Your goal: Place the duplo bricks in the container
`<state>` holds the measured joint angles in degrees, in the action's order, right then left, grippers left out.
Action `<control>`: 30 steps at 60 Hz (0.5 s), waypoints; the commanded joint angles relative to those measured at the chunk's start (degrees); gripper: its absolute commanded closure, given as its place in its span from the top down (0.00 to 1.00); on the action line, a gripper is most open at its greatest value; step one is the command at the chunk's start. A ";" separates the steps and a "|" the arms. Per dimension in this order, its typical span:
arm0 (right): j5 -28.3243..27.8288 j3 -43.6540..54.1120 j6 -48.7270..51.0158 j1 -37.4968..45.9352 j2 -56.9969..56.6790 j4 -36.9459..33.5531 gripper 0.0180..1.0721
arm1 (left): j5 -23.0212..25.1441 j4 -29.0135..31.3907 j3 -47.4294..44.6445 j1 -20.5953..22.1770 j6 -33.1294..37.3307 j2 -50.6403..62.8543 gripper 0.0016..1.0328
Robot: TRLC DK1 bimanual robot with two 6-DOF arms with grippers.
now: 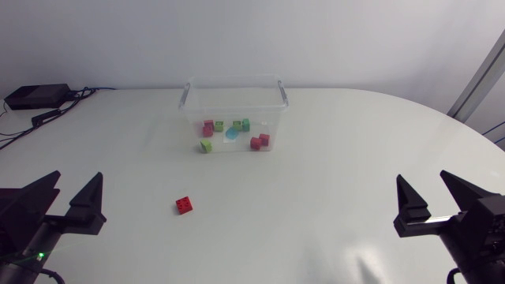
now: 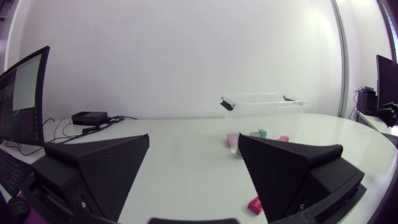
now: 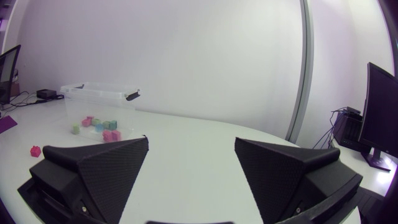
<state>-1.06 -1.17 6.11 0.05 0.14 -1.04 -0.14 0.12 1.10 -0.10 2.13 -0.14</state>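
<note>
Our left gripper (image 1: 76,180) and right gripper (image 1: 422,180) hung with fingers spread wide, holding nothing, both well short of the clear container (image 1: 278,99). One red duplo brick (image 1: 185,205) lay on the table (image 1: 331,197) before the container, apart from it; several pink, green, blue and red bricks (image 1: 256,143) sat inside it.

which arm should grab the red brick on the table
Left: the red brick lies close ahead of the open left end effector; the right end effector is far across the table.

Both pincers (image 1: 73,196) (image 1: 433,197) wide apart, empty.
</note>
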 commanded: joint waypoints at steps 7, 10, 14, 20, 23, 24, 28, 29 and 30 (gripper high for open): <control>0.18 1.17 0.83 -0.05 -0.41 0.51 0.95 | -0.21 -0.21 -1.10 0.71 5.69 -0.74 0.97; 0.18 1.17 0.83 -0.14 -0.41 0.51 0.95 | -0.21 -0.21 -1.10 0.80 6.31 -0.74 0.97; 0.18 1.17 0.83 -0.14 -0.41 0.51 0.95 | -0.21 -0.47 -1.10 1.33 6.48 -0.74 0.97; 0.18 1.17 0.83 -0.14 -0.41 0.42 0.95 | -0.21 -0.82 -1.10 1.42 6.39 -0.74 0.96; 0.18 1.17 0.75 -0.14 -0.41 0.51 0.95 | -0.21 -1.09 -1.19 1.42 6.39 -0.74 0.96; 0.18 1.17 0.75 -0.14 -0.41 0.51 0.95 | -0.21 -1.53 -1.19 1.42 6.39 -0.74 0.96; 0.18 1.17 0.75 -0.05 -0.41 0.42 0.95 | -0.21 -2.32 -1.28 1.50 6.48 -0.74 0.96; 0.18 1.17 0.75 -0.14 -0.41 0.42 0.95 | -0.21 -2.32 -1.28 1.50 6.48 -0.74 0.96; 0.18 1.17 0.83 -0.14 -0.41 0.42 0.95 | -0.21 -2.32 -1.28 1.59 6.48 -0.74 0.96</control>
<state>-1.08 -1.17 6.11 0.05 0.14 -1.04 -0.14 -1.10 1.10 0.95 7.57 -0.14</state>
